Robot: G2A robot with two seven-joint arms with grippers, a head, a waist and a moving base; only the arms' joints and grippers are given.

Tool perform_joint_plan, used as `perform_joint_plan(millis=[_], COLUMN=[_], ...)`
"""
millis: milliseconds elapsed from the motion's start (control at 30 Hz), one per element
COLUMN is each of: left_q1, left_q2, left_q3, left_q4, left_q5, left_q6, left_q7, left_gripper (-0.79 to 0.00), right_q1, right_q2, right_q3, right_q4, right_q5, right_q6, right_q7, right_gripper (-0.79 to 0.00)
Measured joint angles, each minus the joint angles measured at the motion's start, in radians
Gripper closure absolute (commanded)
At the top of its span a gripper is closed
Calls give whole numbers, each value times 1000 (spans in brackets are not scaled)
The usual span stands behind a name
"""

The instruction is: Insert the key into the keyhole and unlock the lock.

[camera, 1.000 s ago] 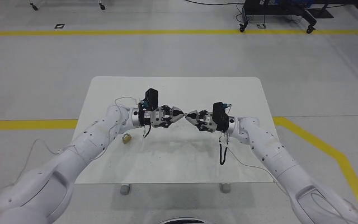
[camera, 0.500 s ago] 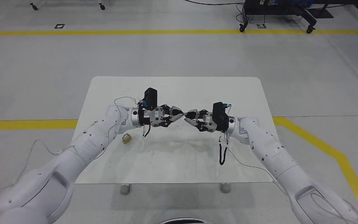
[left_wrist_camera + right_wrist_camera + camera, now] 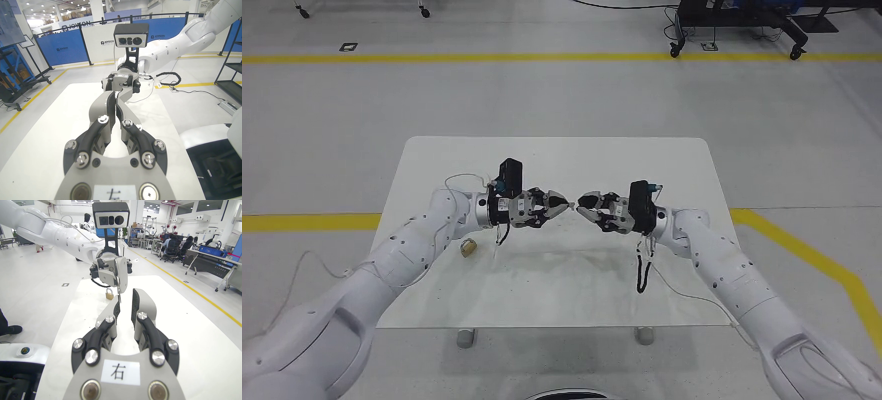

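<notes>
Now that the right gripper (image 3: 584, 206) has drawn back and spread its fingers (image 3: 136, 302), the key (image 3: 118, 291) hangs from the left gripper (image 3: 561, 207) alone, fingers clamped on it; the handover looks done; the brass lock (image 3: 470, 246) rests on the bench (image 3: 662, 160), near left, shackle seemingly closed.

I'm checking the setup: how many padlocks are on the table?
1. The padlock sits on the table on the robot's left side, by the left forearm, apart from the key in the left hand. The arms may hide part of the table.
</notes>
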Motion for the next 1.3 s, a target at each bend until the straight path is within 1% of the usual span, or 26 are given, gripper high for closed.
perform_joint_plan(millis=[200, 267, 767, 900, 933, 1000, 1300], left_q1=[-5, -8, -19, -20, -21, -22, -25], left_q2=[-4, -6, -15, -17, -17, -18, -21], left_q3=[10, 13, 25, 28, 28, 29, 34], left_q4=[4, 7, 30, 32, 33, 36, 45], left_q5=[13, 14, 21, 20, 20, 19, 14], left_q6=[0, 0, 0, 0, 0, 0, 0], left_q7=[0, 0, 0, 0, 0, 0, 0], left_gripper=[0, 0, 0, 0, 0, 0, 0], right_q1=[-9, -11, -3, 1, 1, 3, 7], right_q2=[4, 4, -1, -4, -5, -6, -10], right_q3=[11, 12, 7, 3, 3, 2, -1], right_q4=[-18, -22, -34, -33, -32, -31, -31], right_q5=[-15, -16, -15, -10, -8, -5, -1], right_q6=[1, 3, -3, -1, -1, 0, 2], right_q7=[-9, -8, 16, 27, 29, 35, 51], right_gripper=[-126, -139, -148, -117, -92, 0, 0])
